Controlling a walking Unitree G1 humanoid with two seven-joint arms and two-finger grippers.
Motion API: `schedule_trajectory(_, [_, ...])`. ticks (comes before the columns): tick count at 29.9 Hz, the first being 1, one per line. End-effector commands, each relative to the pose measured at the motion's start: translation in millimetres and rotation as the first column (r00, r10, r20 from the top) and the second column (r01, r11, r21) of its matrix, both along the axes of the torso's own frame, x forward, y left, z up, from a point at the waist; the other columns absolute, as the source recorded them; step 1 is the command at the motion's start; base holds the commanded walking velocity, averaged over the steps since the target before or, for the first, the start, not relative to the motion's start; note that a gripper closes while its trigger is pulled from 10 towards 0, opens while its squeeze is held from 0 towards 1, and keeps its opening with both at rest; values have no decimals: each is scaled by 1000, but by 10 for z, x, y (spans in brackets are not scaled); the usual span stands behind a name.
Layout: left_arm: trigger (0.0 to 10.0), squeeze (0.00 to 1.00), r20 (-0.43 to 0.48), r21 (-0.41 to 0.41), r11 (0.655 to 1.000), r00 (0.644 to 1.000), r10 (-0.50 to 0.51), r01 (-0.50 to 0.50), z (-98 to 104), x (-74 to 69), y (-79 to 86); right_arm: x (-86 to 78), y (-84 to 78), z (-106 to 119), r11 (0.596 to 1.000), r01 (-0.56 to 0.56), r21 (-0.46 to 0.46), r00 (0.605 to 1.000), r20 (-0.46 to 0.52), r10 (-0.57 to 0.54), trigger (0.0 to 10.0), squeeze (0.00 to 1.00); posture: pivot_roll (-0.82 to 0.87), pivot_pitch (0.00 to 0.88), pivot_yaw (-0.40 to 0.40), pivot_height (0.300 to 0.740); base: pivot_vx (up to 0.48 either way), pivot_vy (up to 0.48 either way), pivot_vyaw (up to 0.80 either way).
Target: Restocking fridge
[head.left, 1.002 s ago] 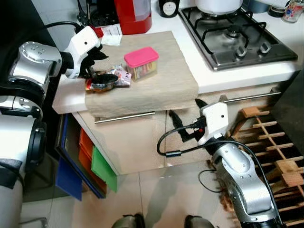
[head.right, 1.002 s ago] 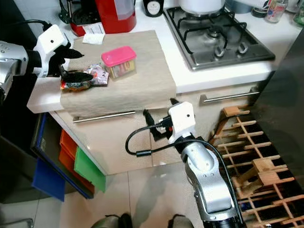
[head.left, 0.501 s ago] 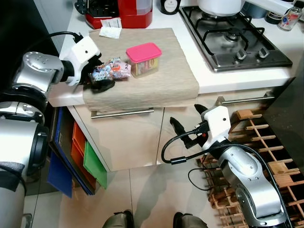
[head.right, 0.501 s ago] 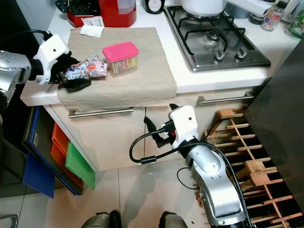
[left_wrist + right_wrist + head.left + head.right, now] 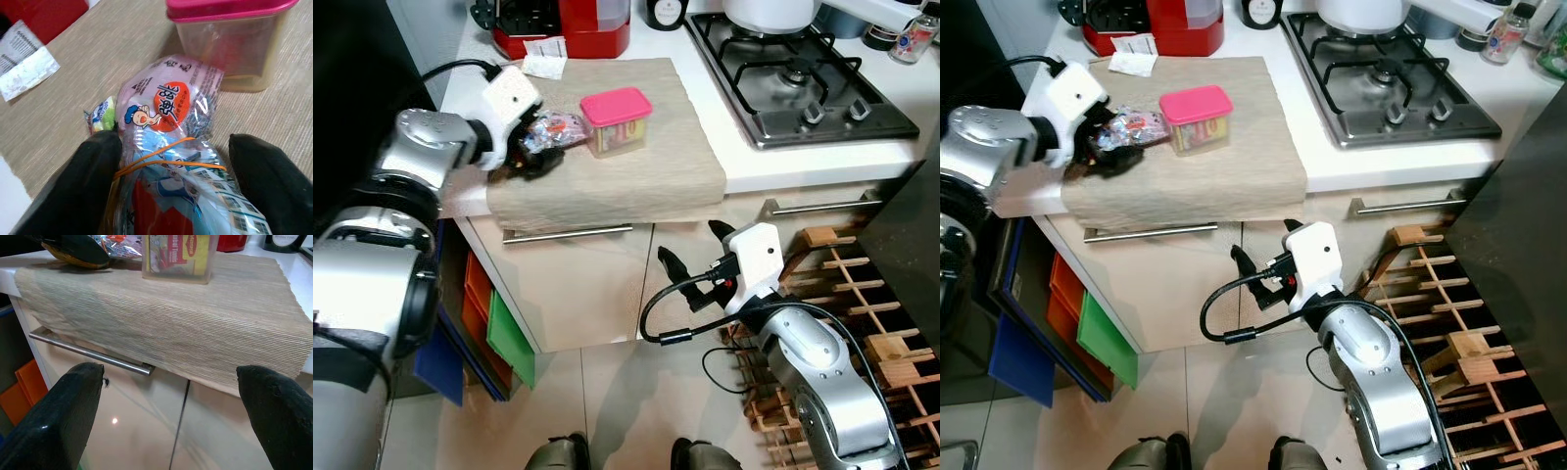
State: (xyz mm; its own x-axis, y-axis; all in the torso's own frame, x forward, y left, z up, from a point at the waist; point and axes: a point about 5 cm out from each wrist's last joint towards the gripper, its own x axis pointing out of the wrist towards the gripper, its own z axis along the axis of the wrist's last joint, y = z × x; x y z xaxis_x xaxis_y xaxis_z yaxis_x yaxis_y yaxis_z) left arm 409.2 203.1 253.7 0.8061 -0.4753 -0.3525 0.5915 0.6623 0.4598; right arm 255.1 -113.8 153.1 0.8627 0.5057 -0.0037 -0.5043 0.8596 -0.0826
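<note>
Crinkly clear plastic, printed with a cartoon and cinched by an orange rubber band, makes up the snack packet bundle (image 5: pixel 168 161) that the left gripper (image 5: pixel 530 149) has between its two black fingers (image 5: pixel 85 191), which press its sides near the left edge of the beige woven cloth (image 5: pixel 636 162) spread over the white kitchen counter (image 5: pixel 460 196). Just beside the bundle, toward the hob, stands the clear plastic box with a pink lid (image 5: pixel 616 121); whether the two touch is hard to say. The step in hand looks like taking the bundle off the counter for the fridge. To do it well, the grip should sit on the banded middle, where the packets are bound together, and the lift should go straight up and away from the box so that the loose ends do not drag it or the cloth. The right gripper (image 5: pixel 1258 276) hangs low before the cream cabinet doors (image 5: pixel 578 284), fingers spread wide and empty. What the bundle holds beneath the wrapper is unreadable, the box's contents show only as yellow and red labels, and the fridge's whereabouts cannot be judged from here.
</note>
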Motion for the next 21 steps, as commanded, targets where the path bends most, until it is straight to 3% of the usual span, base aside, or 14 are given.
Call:
schedule_trajectory(1, [0,0,-77,11,999,996,48,-47,-180,-20,48,-1,-18,-39,1000,10,3,1000,-24,-10,10000,271,-164,136,24,740,0,0,0])
schedule_trajectory(2, [0,0,-77,11,999,996,48,-47,-180,-20,48,-1,-18,-39,1000,10,3,1000,-24,-10,10000,271,-164,136,24,740,0,0,0])
schedule_trajectory(4, [0,0,-148,-77,989,982,116,-128,-295,-33,85,-7,-26,-50,1000,13,2,999,-30,-13,10000,275,-168,136,22,740,0,0,0])
schedule_trajectory(7, [0,0,-180,-109,976,969,168,-189,-384,-45,119,-11,-40,-54,1000,16,-2,999,-33,-16,10000,271,-180,137,20,740,0,0,0])
schedule_trajectory(13, [0,0,-179,-40,968,955,236,-247,-534,-73,188,-10,-69,-70,1000,28,-9,999,-39,-28,10000,271,-181,135,22,740,0,0,0])
schedule_trajectory(21, [0,0,-142,33,973,962,232,-230,-643,-83,147,-6,-46,-87,1000,26,-3,999,-45,-26,10000,271,-172,137,18,740,0,0,0])
